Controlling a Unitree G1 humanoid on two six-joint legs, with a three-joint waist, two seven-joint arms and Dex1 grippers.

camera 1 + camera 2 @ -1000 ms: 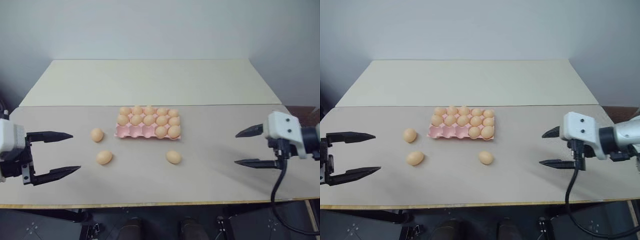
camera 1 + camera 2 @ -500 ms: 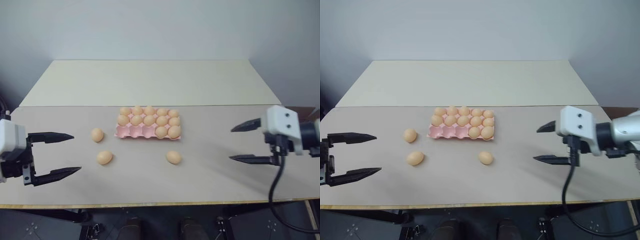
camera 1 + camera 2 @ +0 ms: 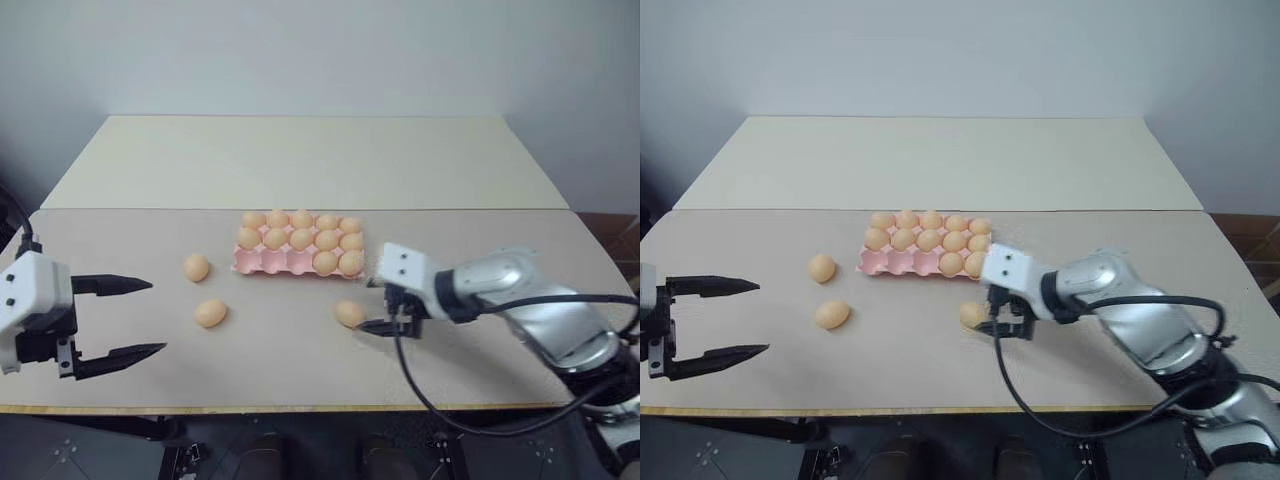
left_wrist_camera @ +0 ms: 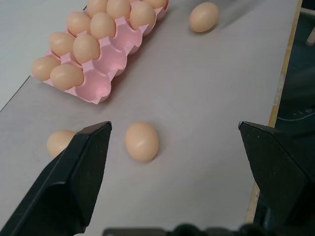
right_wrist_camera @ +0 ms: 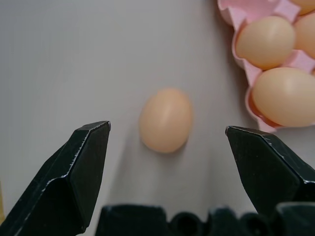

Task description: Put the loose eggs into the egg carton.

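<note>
We can see three loose eggs on the table [image 3: 480,360], all near the pink egg carton [image 3: 262,266]. One egg [image 3: 349,313] lies just below the carton's right corner, at about 5 o'clock from it. Another egg [image 3: 196,267] sits just beside the carton at 9 o'clock. The third egg [image 3: 210,313] is at about 8 o'clock from the carton, a little nearer to us.

The carton sits in the middle of the table. Its two far rows look full. In the near row only the two right cups hold eggs, and three cups at the left are empty.

We think the eggs are light, smooth and slippery. They are round, so they can roll away at a small push. They can crack if we squeeze hard. We should hold an egg at its fat middle, one finger on each side, and close gently.

Our right gripper [image 5: 167,140] is spread wide with nothing in it. In the right wrist view the first egg lies between its two fingers, not touching them yet.

Our left gripper [image 3: 120,318] hangs at the table's left edge, at 8 o'clock from the carton. It is wide apart too and carries nothing. It points toward the two left eggs but is well apart from them.
</note>
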